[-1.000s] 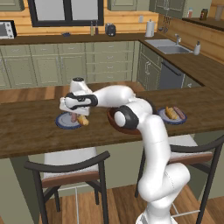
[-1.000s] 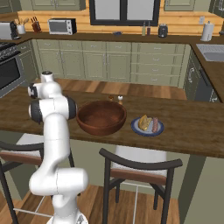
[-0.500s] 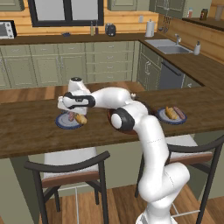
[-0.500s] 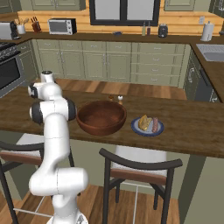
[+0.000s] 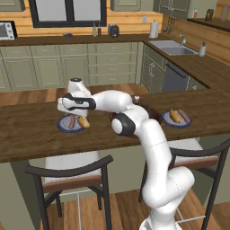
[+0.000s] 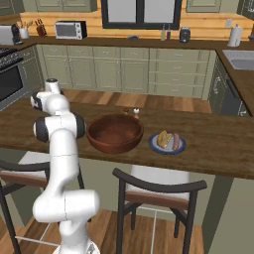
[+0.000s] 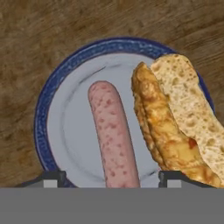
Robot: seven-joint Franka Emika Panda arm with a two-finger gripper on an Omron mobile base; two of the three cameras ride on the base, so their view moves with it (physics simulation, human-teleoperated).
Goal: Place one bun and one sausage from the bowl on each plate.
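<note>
My gripper (image 7: 111, 178) hangs open just above the left blue-grey plate (image 7: 65, 109). A pinkish-brown sausage (image 7: 113, 135) lies on this plate, running between my spread fingertips (image 7: 53, 177), and neither tip touches it. A golden bun (image 7: 173, 118) lies beside it on the same plate. From the left base view my gripper (image 5: 74, 114) points down over that plate (image 5: 63, 126). The other plate (image 6: 167, 145) holds a bun (image 6: 162, 139) and a sausage (image 6: 175, 141). The dark wooden bowl (image 6: 115, 133) stands between the plates, and nothing shows inside it.
Two small shakers (image 6: 130, 112) stand behind the bowl. Two dark chairs (image 6: 158, 188) are tucked under the counter's near edge. My arm (image 5: 112, 101) stretches low across the counter from the bowl's side to the left plate.
The hand has drifted slightly left and up over the left plate. The plates and bowl have not moved, but the food on the left plate has shifted left.
</note>
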